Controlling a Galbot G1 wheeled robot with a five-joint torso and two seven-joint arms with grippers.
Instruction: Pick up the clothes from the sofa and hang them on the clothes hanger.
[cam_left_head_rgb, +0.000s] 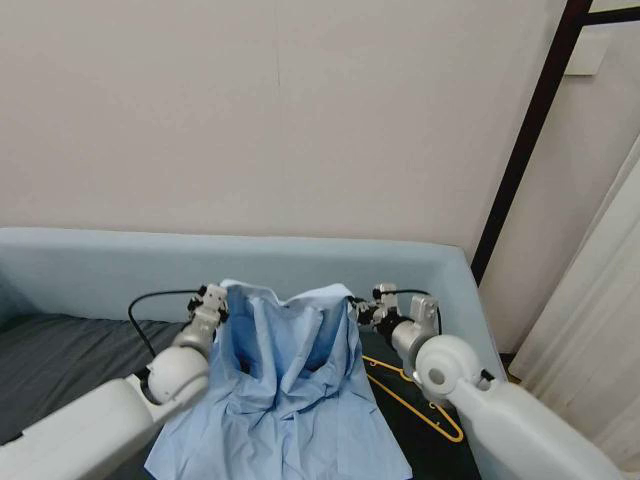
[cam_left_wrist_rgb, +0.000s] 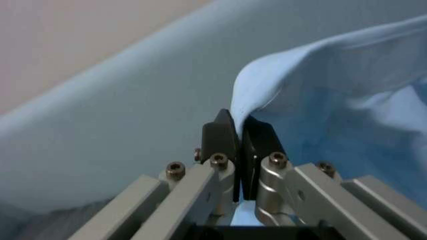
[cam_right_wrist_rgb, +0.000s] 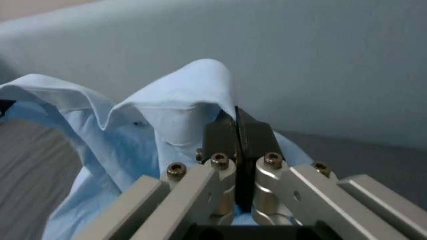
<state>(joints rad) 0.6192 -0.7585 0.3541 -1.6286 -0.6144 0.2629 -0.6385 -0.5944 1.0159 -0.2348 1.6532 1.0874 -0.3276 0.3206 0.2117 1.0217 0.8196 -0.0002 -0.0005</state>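
A light blue shirt (cam_left_head_rgb: 290, 390) hangs spread between my two arms above the sofa seat, its lower part draped down toward me. My left gripper (cam_left_head_rgb: 218, 298) is shut on the shirt's left shoulder edge; the left wrist view has the black pads (cam_left_wrist_rgb: 220, 137) pinching a fold of the shirt (cam_left_wrist_rgb: 320, 65). My right gripper (cam_left_head_rgb: 357, 308) is shut on the right shoulder edge, with its pads (cam_right_wrist_rgb: 257, 132) clamped on the shirt (cam_right_wrist_rgb: 173, 100). A yellow wire hanger (cam_left_head_rgb: 420, 400) lies on the dark seat cushion under my right arm.
The pale blue sofa backrest (cam_left_head_rgb: 100, 265) runs across behind the shirt, with the sofa's right arm (cam_left_head_rgb: 465, 290) beside my right gripper. A dark grey cushion (cam_left_head_rgb: 60, 350) covers the seat. A dark vertical post (cam_left_head_rgb: 525, 130) and white curtains (cam_left_head_rgb: 590, 340) stand to the right.
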